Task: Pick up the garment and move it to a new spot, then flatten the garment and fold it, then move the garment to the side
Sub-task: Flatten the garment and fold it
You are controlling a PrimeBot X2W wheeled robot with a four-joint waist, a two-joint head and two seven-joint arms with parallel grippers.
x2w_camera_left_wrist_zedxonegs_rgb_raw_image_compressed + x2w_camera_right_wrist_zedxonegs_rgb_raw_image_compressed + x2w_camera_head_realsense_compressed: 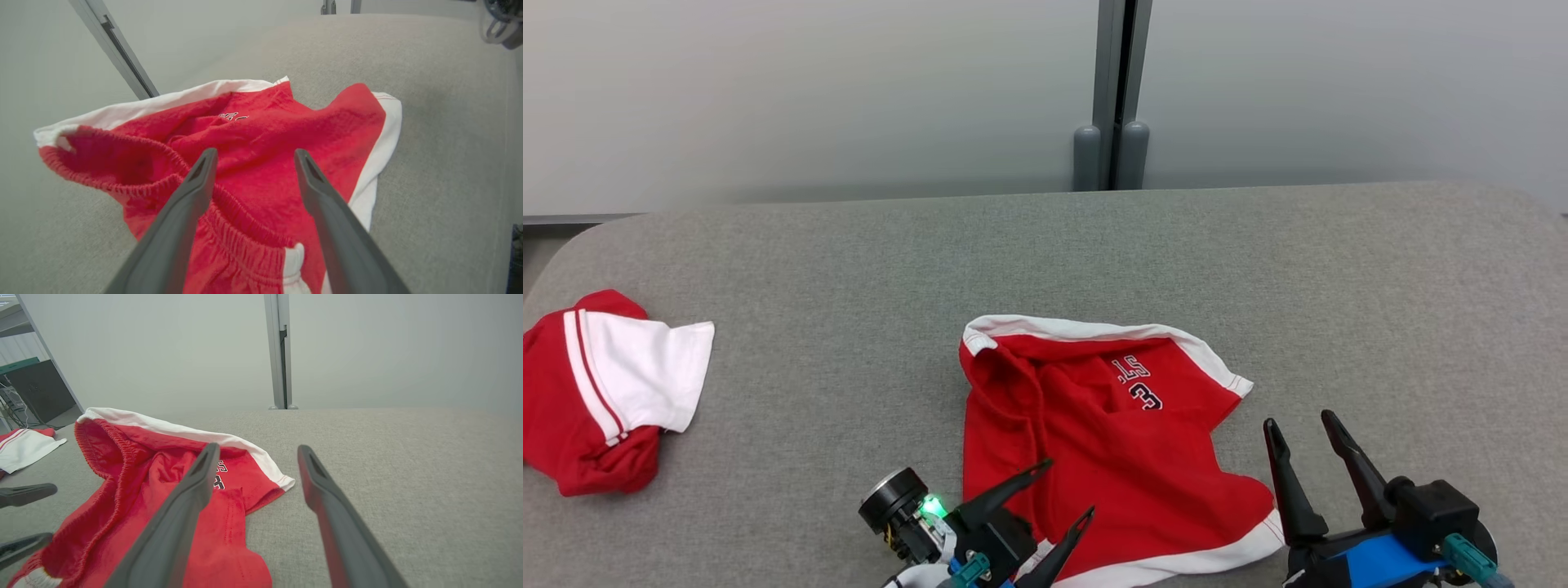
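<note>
Rumpled red shorts with white trim [1111,433] lie on the grey table near its front edge, the elastic waistband to the left and a number print facing up. My left gripper [1068,490] is open over the shorts' front left part; the left wrist view has the waistband [229,208] between and under its fingers. My right gripper [1298,425] is open just right of the shorts, over bare table. The right wrist view has the shorts [163,490] to the left of its fingers [192,498].
A second red and white garment [600,392] lies crumpled at the table's left end. The grey padded table [1258,269] stretches wide behind and to the right of the shorts. A pale wall with a metal post [1117,90] stands behind it.
</note>
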